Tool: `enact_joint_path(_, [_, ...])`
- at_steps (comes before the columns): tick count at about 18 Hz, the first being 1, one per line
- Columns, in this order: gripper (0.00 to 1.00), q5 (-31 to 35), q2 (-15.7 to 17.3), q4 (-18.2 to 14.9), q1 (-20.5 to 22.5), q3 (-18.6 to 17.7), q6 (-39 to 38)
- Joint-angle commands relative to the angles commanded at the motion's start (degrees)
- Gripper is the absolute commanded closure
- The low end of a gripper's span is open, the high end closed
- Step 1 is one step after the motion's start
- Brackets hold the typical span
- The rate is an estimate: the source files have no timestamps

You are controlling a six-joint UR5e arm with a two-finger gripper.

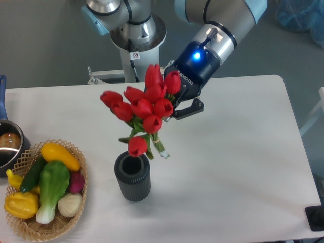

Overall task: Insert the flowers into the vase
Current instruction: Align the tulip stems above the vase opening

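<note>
Fingers of the gripper (174,104) pinch the flowers (143,109) near the buds, bunch tilted, stem ends (161,150) hanging just above and right of the vase (132,176) mouth. I judge the stems not yet inside. Best to shift left, straighten the bunch upright, then lower slowly so stems clear the rim.

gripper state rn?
Gripper: shut on the bunch of red tulips with green stems, held tilted above the dark grey ribbed cylindrical vase.
</note>
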Motion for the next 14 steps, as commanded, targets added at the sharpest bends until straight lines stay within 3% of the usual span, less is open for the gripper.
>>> enact_joint_path(6, [1.0, -8.1, -2.0, -0.1, -0.1, -2.5, 0.0])
enact_joint_path(14, [1.0, -8.5, -2.4, -0.2, -0.3, -4.6, 0.0])
